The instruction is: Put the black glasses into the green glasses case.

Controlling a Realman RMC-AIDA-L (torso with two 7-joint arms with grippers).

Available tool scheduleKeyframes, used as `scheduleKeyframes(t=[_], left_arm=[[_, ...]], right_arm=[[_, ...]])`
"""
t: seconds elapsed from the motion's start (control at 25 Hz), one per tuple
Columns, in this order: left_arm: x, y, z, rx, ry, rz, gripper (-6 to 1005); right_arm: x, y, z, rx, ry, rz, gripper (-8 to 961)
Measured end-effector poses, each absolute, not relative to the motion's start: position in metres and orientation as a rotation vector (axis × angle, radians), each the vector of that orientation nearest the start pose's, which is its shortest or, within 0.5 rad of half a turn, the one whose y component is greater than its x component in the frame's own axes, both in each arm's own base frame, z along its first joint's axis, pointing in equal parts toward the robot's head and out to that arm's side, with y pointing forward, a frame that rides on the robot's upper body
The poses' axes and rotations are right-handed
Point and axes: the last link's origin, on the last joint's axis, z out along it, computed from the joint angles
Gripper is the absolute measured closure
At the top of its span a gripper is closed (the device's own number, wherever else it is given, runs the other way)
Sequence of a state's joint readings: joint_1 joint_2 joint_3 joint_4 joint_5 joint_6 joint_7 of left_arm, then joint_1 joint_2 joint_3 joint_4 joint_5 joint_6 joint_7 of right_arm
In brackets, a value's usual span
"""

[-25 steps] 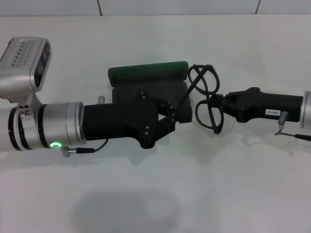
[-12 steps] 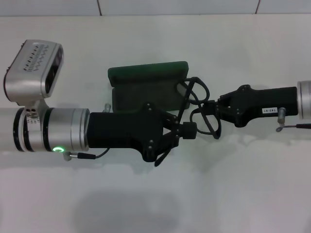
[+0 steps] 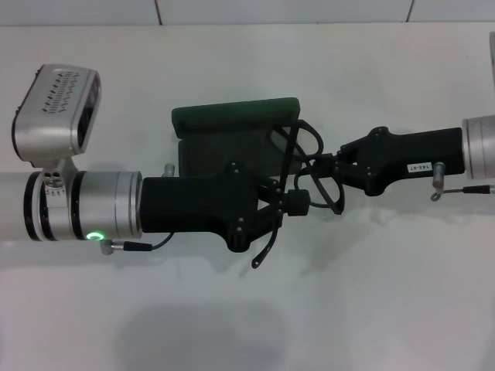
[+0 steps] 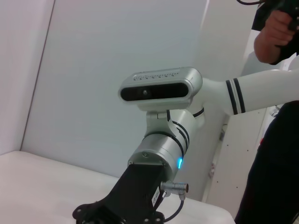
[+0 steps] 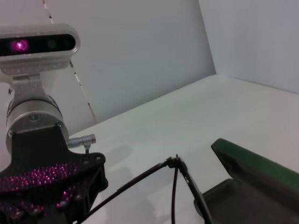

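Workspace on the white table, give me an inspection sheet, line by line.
Surface: white table, bare where visible.
Job's things: dark green hard-shell glasses case lies open, lid away from the robot; thin black-framed glasses are held at its right edge, not yet inside.
Clutter: nothing seen.
Grippers: left gripper over the case's near right corner, touching the glasses; right gripper grips the frame.
Cables: thin cable at the left wrist, another at the right.
Surroundings: pale wall; person standing nearby.
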State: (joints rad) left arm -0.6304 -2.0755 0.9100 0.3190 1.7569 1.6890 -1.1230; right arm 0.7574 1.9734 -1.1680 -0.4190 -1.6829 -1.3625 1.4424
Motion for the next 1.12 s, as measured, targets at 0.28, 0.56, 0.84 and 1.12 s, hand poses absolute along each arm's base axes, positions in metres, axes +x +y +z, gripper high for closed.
scheduleKeyframes(t=[0.28,0.56,0.84,1.12], left_arm=[[-0.211,0.296,-0.058,-2.954,-0.425,-1.107,970],[-0.208,0.299,-0.06,-2.945,-0.431,-1.11,969],[-0.208,0.301,-0.06,-2.927,-0.439,-1.111,967],[-0.21,0.302,-0.06,-2.911,-0.451,-1.103,965]], right_arm=[[0.197,0.375,-0.037,-2.928,0.534,0.612,917],[0.185,0.373,-0.044,-2.948,0.485,0.638,917],[0.181,0.369,-0.044,-2.979,0.472,0.662,917],[0.179,0.366,-0.043,-3.0,0.465,0.686,917]])
